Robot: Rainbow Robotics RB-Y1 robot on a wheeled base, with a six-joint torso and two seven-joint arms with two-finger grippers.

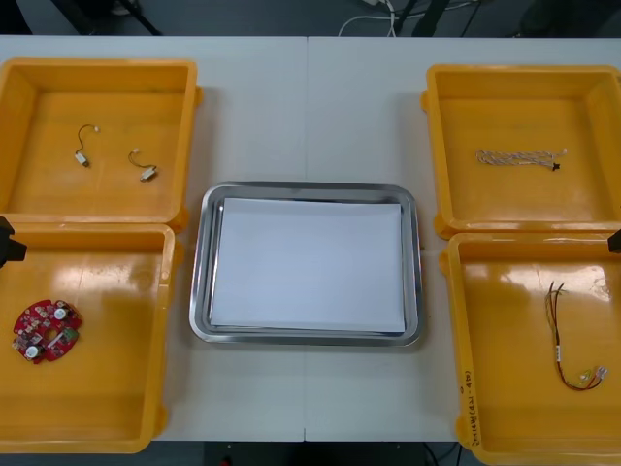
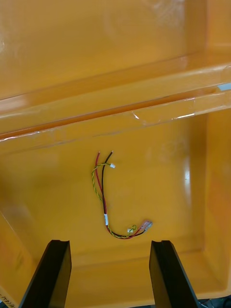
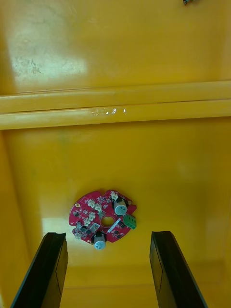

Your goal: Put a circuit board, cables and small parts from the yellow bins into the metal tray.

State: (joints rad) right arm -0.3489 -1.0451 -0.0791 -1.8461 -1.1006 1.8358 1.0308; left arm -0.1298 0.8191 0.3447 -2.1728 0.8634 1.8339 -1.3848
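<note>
Hovering over near yellow plastic bins, fingers spread
Left gripper above round red circuit board; right gripper above thin red-and-yellow cable

"What do the robot's fingers look like?"

"The left gripper has two black fingers. They are flat and wide, like little boards, with square tops."

"And the other one?"

"The right gripper has the same kind of black fingers. Their edges are a bit shiny, and they get wider lower down."
</note>
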